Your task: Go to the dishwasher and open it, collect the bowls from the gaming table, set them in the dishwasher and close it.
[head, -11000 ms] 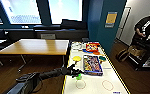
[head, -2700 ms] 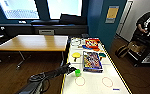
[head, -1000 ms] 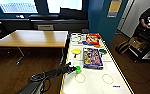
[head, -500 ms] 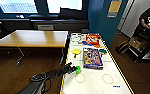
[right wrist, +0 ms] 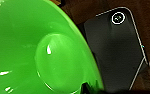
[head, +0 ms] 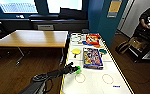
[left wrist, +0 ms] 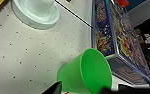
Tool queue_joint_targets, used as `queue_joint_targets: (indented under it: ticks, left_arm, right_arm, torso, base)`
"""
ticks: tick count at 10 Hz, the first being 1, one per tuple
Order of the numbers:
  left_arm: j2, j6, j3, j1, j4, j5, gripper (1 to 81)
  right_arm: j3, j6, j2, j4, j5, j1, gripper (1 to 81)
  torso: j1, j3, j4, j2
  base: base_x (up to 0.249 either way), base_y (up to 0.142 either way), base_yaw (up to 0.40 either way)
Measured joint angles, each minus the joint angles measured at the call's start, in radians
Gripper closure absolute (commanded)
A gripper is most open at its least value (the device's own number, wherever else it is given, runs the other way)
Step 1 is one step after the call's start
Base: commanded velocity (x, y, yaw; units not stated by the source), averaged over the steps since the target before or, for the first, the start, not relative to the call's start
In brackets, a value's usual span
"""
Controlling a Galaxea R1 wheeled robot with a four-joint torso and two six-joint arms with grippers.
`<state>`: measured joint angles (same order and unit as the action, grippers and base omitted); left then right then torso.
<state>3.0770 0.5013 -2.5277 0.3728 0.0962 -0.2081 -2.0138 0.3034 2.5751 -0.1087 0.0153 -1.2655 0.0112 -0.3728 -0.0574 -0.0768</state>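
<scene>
One green vessel [left wrist: 91, 72], deep-walled and more like a cup than a bowl, is met by the left gripper [head: 74, 68] at the near left edge of the gaming table [head: 96, 85]. In the left wrist view it is seen tilted, mouth turned toward the game box [left wrist: 121, 42]. The tilt is only the camera's, and it stands upright on the top, but whether it is clamped or only approached cannot be told.

One lime bowl [right wrist: 41, 55] is seen very close in the right wrist view, hollow side to the camera, over dark flooring and a dark robot part. It is probably carried by the right gripper so that the left arm is free to reach, though the grip itself cannot be made out.

Outward on the white top, one white disc [left wrist: 34, 12] lies near the vessel, and the one blue box lies just to its right, lengthwise along the table. Two red rings [head: 80, 78] are printed nearer. Farther off lie one yellow round thing [head: 76, 51], possibly the second bowl, and one orange box [head: 93, 38]. One wooden table [head: 33, 38] stands to the left.
</scene>
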Motion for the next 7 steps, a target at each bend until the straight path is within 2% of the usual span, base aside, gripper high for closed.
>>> queue_joint_targets:
  ticks: [4,7]
  left_arm:
    - [-0.019,0.004,-0.004,0.0,0.0,0.0,1.0]
    - [-0.014,0.008,-0.057,0.0,0.0,0.0,1.0]
  right_arm:
    - [0.0,0.0,0.0,0.0,0.0,0.001,81.1]
    - [0.0,0.0,0.004,0.0,0.001,0.006,81.1]
  torso:
    - [0.0,0.0,0.0,0.0]
    - [0.0,0.0,0.0,0.0]
  base:
    - [0.0,0.0,0.0]
    - [0.0,0.0,0.0]
